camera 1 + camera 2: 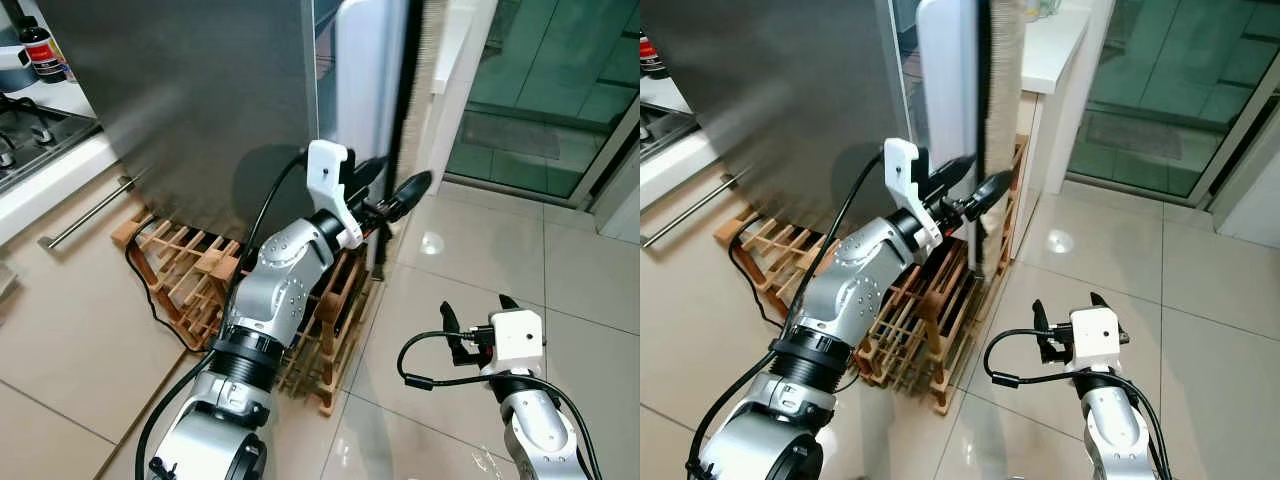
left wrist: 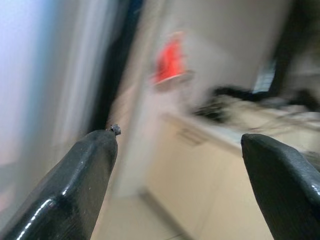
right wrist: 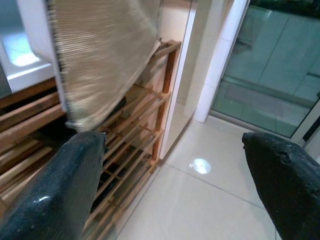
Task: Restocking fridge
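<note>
The fridge [image 1: 200, 90] has a steel face, and a white door panel [image 1: 950, 100] stands edge-on with the door's blurred tan outer face beside it. My left gripper [image 1: 395, 185] is raised to that door edge, open, one finger beside it; I cannot tell whether it touches. The left wrist view is blurred and shows the open left gripper [image 2: 180, 140] holding nothing. My right gripper [image 1: 475, 310] hangs low over the tiled floor, open and empty. In its wrist view the right gripper [image 3: 172, 140] faces the door's outer side and a wooden rack [image 3: 150, 120].
A wooden rack [image 1: 190, 275] lies on the floor against the fridge base, with a black cable [image 1: 150, 295] beside it. A hob [image 1: 30, 130] and a bottle [image 1: 40, 50] sit on the counter at left. Glass doors [image 1: 540, 80] stand at right, with open tile floor [image 1: 580, 260].
</note>
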